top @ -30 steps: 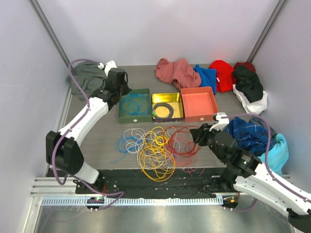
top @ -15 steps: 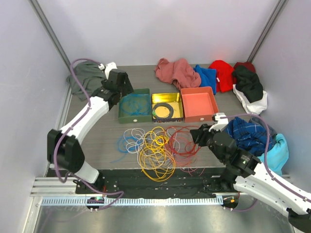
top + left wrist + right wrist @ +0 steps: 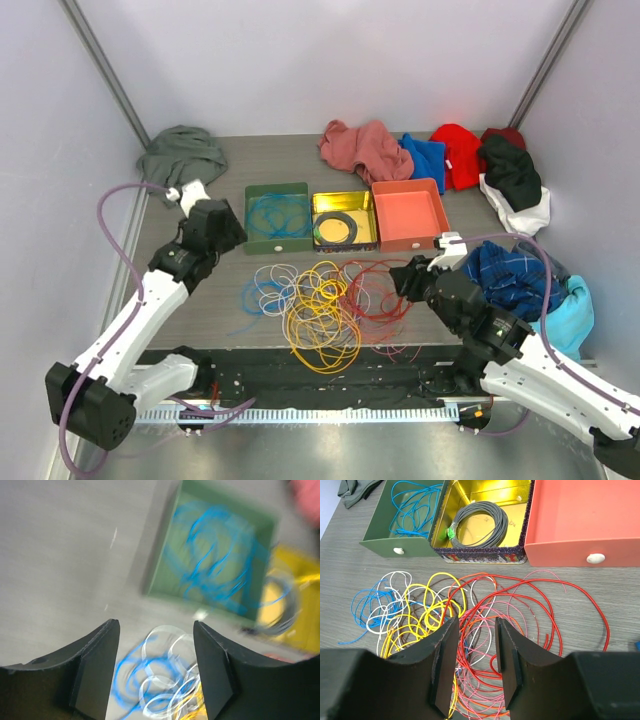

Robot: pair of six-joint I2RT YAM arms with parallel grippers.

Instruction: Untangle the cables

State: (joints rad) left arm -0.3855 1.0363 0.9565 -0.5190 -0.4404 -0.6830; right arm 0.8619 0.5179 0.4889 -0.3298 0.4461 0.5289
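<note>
At far left, your left gripper [image 3: 155,630] hangs wide and empty beside the green box [image 3: 265,243], which holds one blue cable [image 3: 280,212]. Mid-table, the remaining cables [image 3: 318,300] lie tangled, so most work remains. Your right gripper [image 3: 476,622] hovers above them, half-spread and empty.

The cables [image 3: 322,300] lie in one flat, loose tangle of overlapping loops on the table [image 3: 290,160]. Blue strands [image 3: 250,297] trail out at its 9 o'clock, with white loops [image 3: 272,280] just inside them. Yellow loops [image 3: 322,325] fill the centre down to 6 o'clock, and red loops [image 3: 378,290] spread at 3 o'clock. A separate blue cable [image 3: 277,215] lies coiled in the green box [image 3: 275,244] at 11 o'clock.
</note>
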